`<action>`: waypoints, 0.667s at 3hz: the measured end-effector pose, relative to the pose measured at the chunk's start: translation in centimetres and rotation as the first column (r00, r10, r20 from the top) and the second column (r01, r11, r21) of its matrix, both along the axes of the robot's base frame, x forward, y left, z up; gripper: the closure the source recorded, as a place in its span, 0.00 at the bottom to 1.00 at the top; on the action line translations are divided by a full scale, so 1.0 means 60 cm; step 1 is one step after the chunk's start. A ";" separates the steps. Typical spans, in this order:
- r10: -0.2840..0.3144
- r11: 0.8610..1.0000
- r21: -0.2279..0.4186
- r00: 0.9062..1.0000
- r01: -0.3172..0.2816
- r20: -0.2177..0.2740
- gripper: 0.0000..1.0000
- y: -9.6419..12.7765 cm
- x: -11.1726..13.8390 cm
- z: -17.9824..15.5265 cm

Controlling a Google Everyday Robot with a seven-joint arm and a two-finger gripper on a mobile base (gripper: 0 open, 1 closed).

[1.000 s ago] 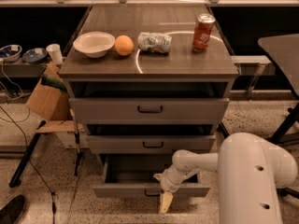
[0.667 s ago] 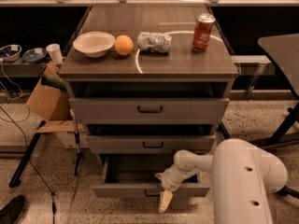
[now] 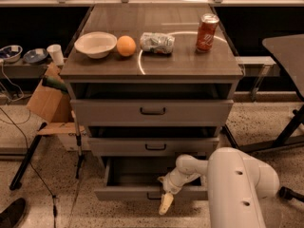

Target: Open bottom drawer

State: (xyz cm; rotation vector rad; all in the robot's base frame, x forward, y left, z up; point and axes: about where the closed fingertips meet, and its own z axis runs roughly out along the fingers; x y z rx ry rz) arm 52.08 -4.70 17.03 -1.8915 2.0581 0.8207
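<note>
Since the last frame the bulky white arm housing (image 3: pixel 242 189) has crept slightly left. The low grey bottom drawer (image 3: pixel 123 194) stays pulled out beneath the other two.

A brown cardboard box (image 3: pixel 47 103) sits on the speckled floor (image 3: pixel 28 141) at left. On the brown wooden cabinet top (image 3: pixel 190 65): white bowl (image 3: pixel 95 44), orange fruit (image 3: pixel 126 45), crumpled silver packet (image 3: pixel 156 42), red can (image 3: pixel 207 32).

The cream-tipped gripper (image 3: pixel 165 205) hangs at the drawer's front edge. The gripper is open.

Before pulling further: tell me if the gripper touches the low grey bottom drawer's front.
Cannot tell. In the camera view the gripper overlaps the front of the open grey bottom drawer by its handle; no contact or gap shows.
</note>
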 end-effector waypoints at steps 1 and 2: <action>0.015 1.000 -0.023 0.999 -0.017 -0.051 0.00 -0.005 -0.006 -0.023; 0.037 0.997 -0.061 0.995 -0.043 -0.096 0.00 -0.026 -0.026 -0.022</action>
